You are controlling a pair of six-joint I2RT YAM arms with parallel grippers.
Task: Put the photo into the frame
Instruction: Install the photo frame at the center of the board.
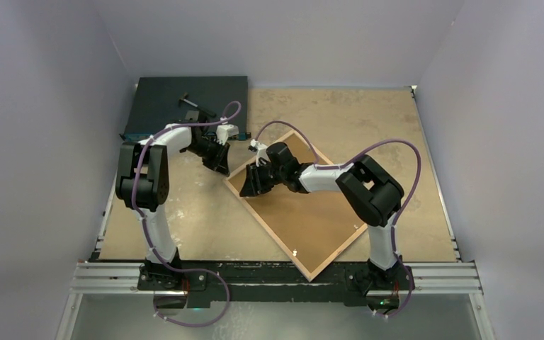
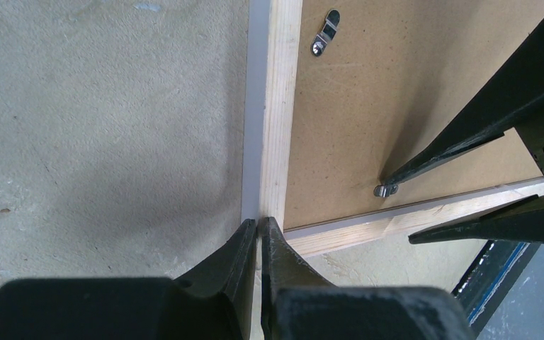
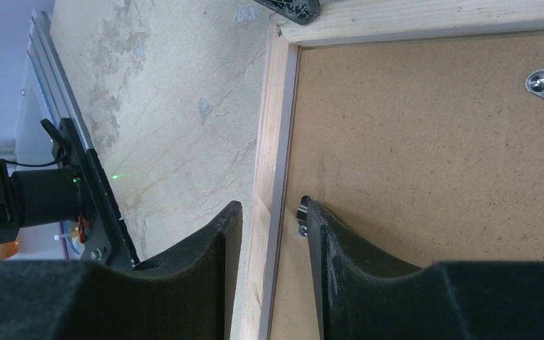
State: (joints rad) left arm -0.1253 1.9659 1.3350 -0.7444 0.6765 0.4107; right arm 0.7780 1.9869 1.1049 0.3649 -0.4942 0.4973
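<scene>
top view: thin light-wood picture frame lies face down, skewed on the tan bench, with a plain brown backing board filling it. photo not visible in any view; possibly under the board, can't tell. open bench to the right; dark flat panel sits at the far-left corner.

left wrist: left hand pinched shut on nothing, tips at the frame corner. reads as a brace against sliding.

right wrist: right hand part open, straddling the wood rail, inner finger against a small metal tab, probably to turn it.
</scene>
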